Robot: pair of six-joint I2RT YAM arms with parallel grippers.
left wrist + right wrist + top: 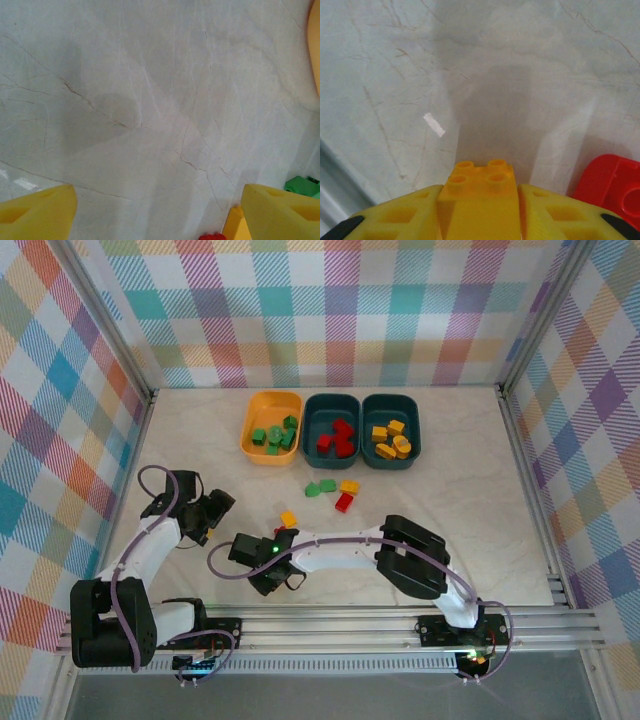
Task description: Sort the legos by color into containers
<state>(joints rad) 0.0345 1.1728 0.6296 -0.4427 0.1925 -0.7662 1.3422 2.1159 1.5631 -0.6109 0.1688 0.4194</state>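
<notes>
Setup: pale marbled surface inside a booth with pastel plaid walls. An aluminium rail runs along the near edge.

Near zone: the right arm reaches leftward across the near part of the surface. In the right wrist view, the right gripper is clenched on a yellow brick, studs up, with a finger pressed to each side. A red brick lies just beside the right-hand finger.

The left gripper hangs over the left side of the surface. In the left wrist view its fingers are spread wide, released, with nothing between them and bare surface below. A green brick sits at that view's lower right edge.

In the top view, a small yellow brick with a bit of red against it sits at the far side of the right wrist. I cannot tell whether it is the gripped one.

Middle zone: a loose cluster of two green bricks, a loose yellow brick and a loose red brick, the red just nearer than the yellow.

Far zone: three tubs side by side in a row.
- The orange-yellow tub on the left holds green bricks.
- The middle teal tub holds red bricks.
- The right teal tub holds yellow bricks.
</notes>
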